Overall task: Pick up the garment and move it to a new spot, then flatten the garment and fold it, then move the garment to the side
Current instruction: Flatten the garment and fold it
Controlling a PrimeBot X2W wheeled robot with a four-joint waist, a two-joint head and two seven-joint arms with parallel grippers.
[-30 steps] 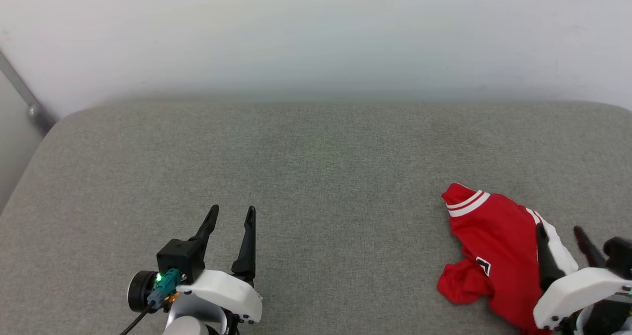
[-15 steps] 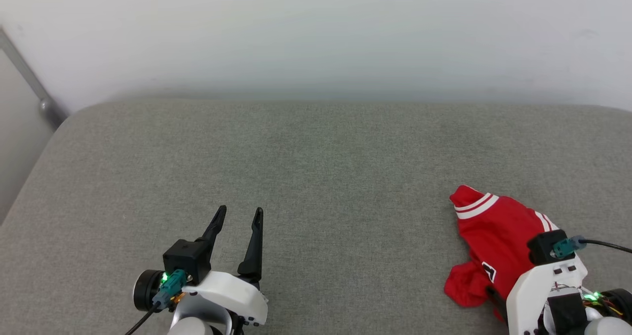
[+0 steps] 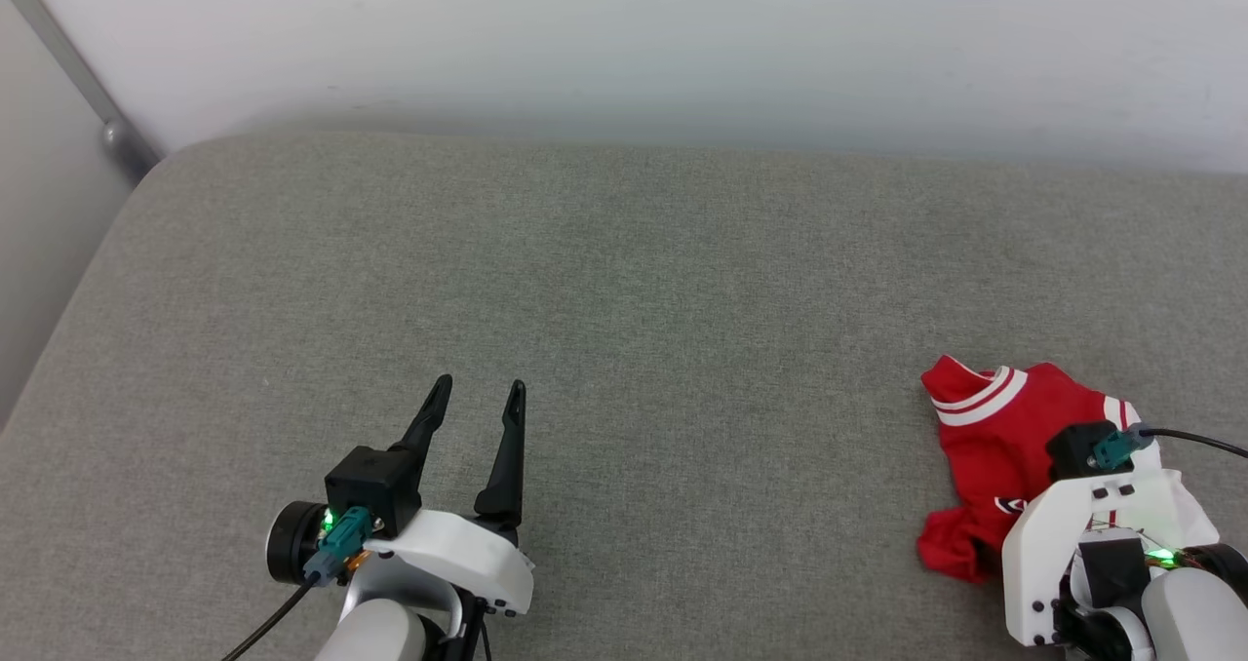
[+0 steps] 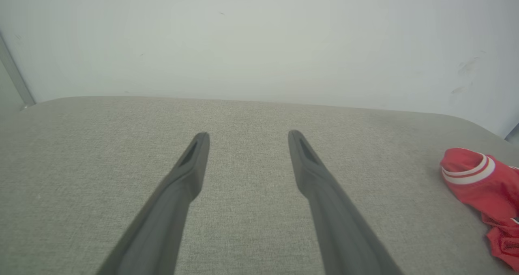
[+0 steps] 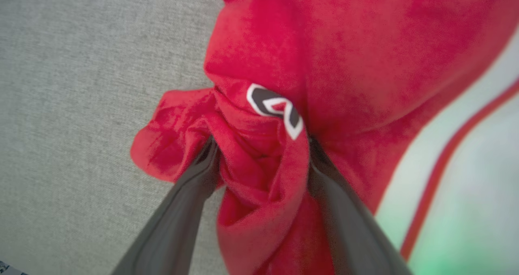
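The garment (image 3: 985, 427), a red jersey with white sleeves and striped trim, lies crumpled at the right of the grey cushion (image 3: 624, 330). Its edge also shows in the left wrist view as the red garment (image 4: 482, 181). My right arm's white wrist (image 3: 1082, 534) hangs over it, pointing down and hiding the fingers. In the right wrist view my right gripper (image 5: 261, 145) is open, and its fingers straddle a bunched fold of red cloth (image 5: 263, 161) beside a black, white-outlined letter (image 5: 275, 108). My left gripper (image 3: 478, 398) stands open and empty at the lower left, far from the garment.
A pale wall (image 3: 624, 47) rises behind the cushion. A grey metal bar (image 3: 68, 57) slants down at the far left corner. A black cable (image 3: 1199, 439) runs from the right wrist toward the right edge.
The head camera has shifted. My right arm has turned from fingers-forward to fingers-down over the garment and pushed into it; the cloth looks more bunched. The left gripper keeps its pose.
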